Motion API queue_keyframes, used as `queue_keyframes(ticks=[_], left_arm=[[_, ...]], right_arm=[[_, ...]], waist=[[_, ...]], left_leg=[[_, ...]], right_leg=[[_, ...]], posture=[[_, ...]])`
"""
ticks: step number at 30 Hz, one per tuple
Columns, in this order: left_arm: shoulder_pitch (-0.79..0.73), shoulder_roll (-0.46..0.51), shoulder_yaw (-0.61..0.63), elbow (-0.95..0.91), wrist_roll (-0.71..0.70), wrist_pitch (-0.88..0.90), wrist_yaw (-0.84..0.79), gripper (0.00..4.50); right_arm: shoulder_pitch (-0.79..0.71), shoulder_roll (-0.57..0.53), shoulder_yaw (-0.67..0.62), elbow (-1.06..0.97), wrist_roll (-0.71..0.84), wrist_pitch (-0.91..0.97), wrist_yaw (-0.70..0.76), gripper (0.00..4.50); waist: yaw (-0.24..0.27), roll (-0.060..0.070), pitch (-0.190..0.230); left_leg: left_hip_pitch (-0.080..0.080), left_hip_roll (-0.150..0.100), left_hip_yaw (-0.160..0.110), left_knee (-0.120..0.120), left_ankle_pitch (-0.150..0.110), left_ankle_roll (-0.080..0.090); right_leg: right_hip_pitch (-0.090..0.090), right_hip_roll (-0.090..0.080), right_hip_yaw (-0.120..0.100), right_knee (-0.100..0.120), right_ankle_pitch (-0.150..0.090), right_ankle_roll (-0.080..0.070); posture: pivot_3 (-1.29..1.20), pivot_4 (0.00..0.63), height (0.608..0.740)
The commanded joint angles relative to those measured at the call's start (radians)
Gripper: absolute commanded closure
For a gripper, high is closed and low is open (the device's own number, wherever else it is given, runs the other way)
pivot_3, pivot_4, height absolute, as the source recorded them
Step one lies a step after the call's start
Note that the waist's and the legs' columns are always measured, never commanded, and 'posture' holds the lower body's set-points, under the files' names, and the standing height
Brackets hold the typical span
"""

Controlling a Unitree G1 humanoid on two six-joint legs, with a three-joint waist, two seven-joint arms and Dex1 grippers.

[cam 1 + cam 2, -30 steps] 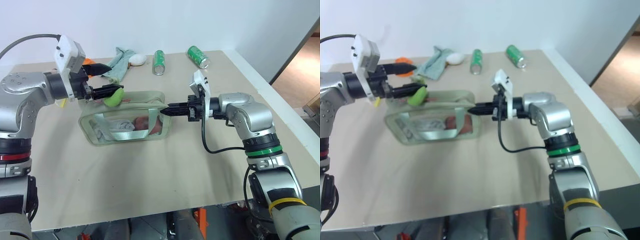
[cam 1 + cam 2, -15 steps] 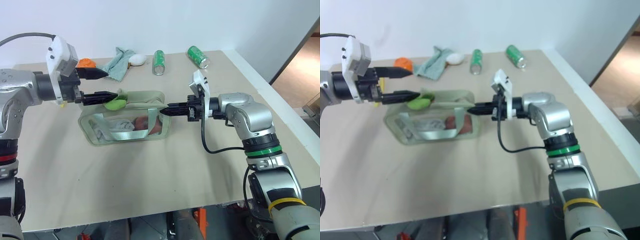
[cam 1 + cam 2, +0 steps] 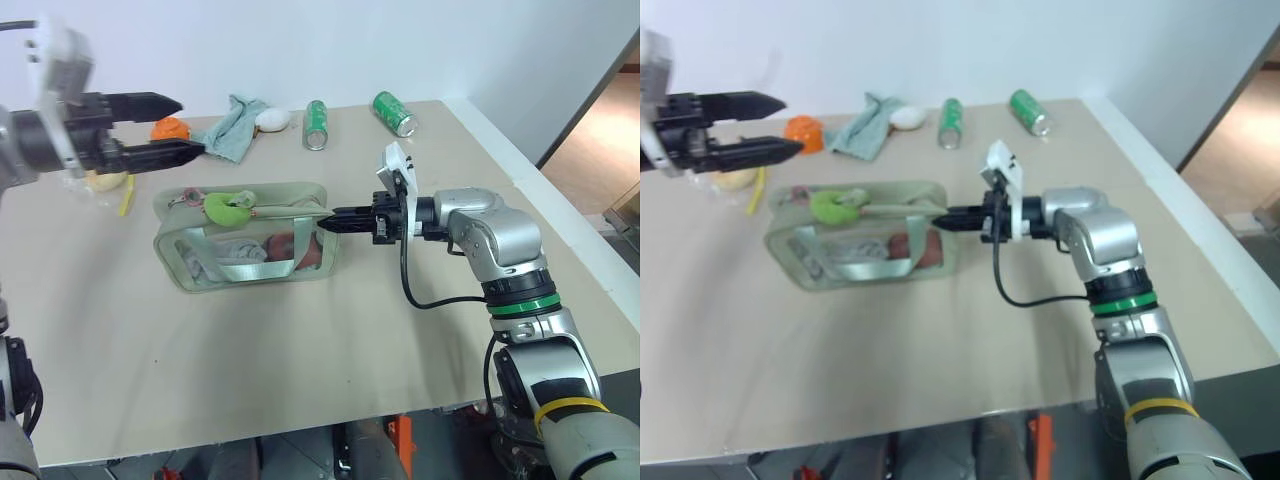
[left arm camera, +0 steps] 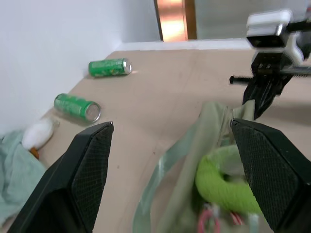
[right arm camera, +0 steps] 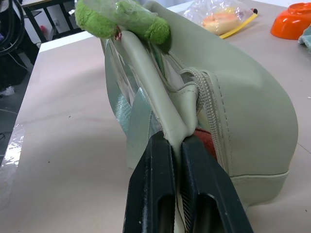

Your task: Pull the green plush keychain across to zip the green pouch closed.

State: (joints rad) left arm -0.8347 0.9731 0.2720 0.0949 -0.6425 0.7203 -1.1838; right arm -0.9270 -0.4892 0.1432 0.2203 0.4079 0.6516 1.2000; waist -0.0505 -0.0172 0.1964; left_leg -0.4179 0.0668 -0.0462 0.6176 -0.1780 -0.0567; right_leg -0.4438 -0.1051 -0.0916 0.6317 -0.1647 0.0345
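The green pouch point(image 3: 250, 243) lies on the table's middle, with the zipper running along its top. The green plush keychain point(image 3: 228, 207) rests on the pouch's top near its left end, touched by neither gripper. My left gripper point(image 3: 190, 125) hangs open up and to the left of the pouch, well apart from the keychain point(image 4: 221, 182). My right gripper point(image 3: 325, 222) points left and is shut on the pouch's fabric at its right end. In the right wrist view its fingers point(image 5: 160, 160) pinch the fabric fold beside the zipper.
Two green cans point(image 3: 317, 123) point(image 3: 396, 112) lie at the table's back. A pale teal cloth point(image 3: 235, 125), a white object point(image 3: 274, 120) and an orange item point(image 3: 171, 129) sit back left. A yellowish bagged item point(image 3: 105, 181) lies left of the pouch. The table's edge runs along the right.
My left gripper has pulled away from the keychain, up and to the left, staying open. The keychain has dropped onto the pouch's top. The right gripper has kept its grip and place.
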Motion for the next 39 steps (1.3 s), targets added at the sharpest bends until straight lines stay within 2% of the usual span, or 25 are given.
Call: queue_keyframes(ticks=[1, 5, 11, 17, 24, 27, 36, 39], left_arm=[[0.120, 0.015, 0.157, -0.037, -0.096, 0.081, 0.026, 0.51], [0.373, -0.009, 0.284, -0.159, -0.170, 0.117, 0.017, 0.51], [0.596, -0.057, 0.338, -0.252, -0.214, 0.148, 0.077, 0.51], [0.660, -0.079, 0.292, -0.273, -0.204, 0.128, 0.120, 0.51], [0.579, -0.116, 0.213, -0.185, -0.173, 0.078, 0.165, 0.51], [0.526, -0.130, 0.176, -0.132, -0.138, 0.051, 0.196, 1.26], [0.507, -0.136, 0.162, -0.142, -0.185, 0.065, 0.161, 4.41], [0.513, -0.137, 0.156, -0.160, -0.179, 0.071, 0.179, 4.49]], right_arm=[[-0.003, 0.010, -0.009, -0.028, 0.014, -0.005, 0.002, 4.50], [0.000, 0.010, -0.005, -0.026, 0.010, -0.006, 0.005, 4.50], [-0.009, 0.011, -0.001, -0.009, 0.006, -0.011, 0.011, 4.50], [-0.014, 0.012, 0.001, -0.015, 0.009, -0.006, 0.016, 4.50], [-0.013, 0.001, -0.006, -0.030, 0.013, 0.003, 0.015, 4.50], [-0.010, -0.001, -0.008, -0.035, 0.014, 0.006, 0.013, 4.50], [-0.003, -0.007, -0.011, -0.039, 0.013, 0.009, 0.008, 4.50], [0.004, -0.009, -0.013, -0.042, 0.016, 0.012, 0.009, 4.50]], waist=[[0.000, 0.000, 0.000], [0.000, 0.000, 0.000], [0.004, 0.000, 0.000], [0.004, 0.000, 0.000], [0.005, 0.000, 0.000], [0.004, 0.000, 0.000], [0.004, -0.001, 0.000], [0.005, -0.001, 0.000]], left_leg=[[0.000, 0.000, 0.000, 0.000, 0.000, 0.000], [0.000, 0.001, 0.000, 0.000, 0.000, 0.000], [0.001, 0.001, 0.000, 0.000, 0.000, 0.000], [0.002, 0.001, 0.000, 0.000, 0.000, 0.000], [0.002, 0.001, 0.000, 0.000, 0.000, 0.000], [0.002, 0.001, 0.000, 0.000, 0.000, 0.000], [0.002, 0.001, 0.000, 0.000, 0.000, 0.000], [0.001, 0.001, 0.000, 0.000, 0.000, 0.000]], right_leg=[[0.000, 0.000, 0.000, 0.000, 0.000, 0.000], [0.000, 0.001, 0.000, 0.000, 0.000, 0.000], [0.000, 0.001, -0.001, 0.000, -0.002, -0.006], [0.000, 0.002, 0.000, 0.000, -0.002, -0.007], [0.000, 0.002, 0.000, 0.000, -0.002, -0.007], [0.001, 0.002, 0.000, 0.000, -0.001, -0.007], [0.000, 0.002, 0.000, 0.000, 0.000, -0.005], [0.000, 0.002, 0.000, 0.000, -0.001, -0.007]], posture=[[0.00, 0.150, 0.740], [0.00, 0.150, 0.740], [0.00, 0.150, 0.740], [0.00, 0.150, 0.740], [0.00, 0.150, 0.740], [0.00, 0.150, 0.740], [0.00, 0.150, 0.740], [0.00, 0.150, 0.740]])
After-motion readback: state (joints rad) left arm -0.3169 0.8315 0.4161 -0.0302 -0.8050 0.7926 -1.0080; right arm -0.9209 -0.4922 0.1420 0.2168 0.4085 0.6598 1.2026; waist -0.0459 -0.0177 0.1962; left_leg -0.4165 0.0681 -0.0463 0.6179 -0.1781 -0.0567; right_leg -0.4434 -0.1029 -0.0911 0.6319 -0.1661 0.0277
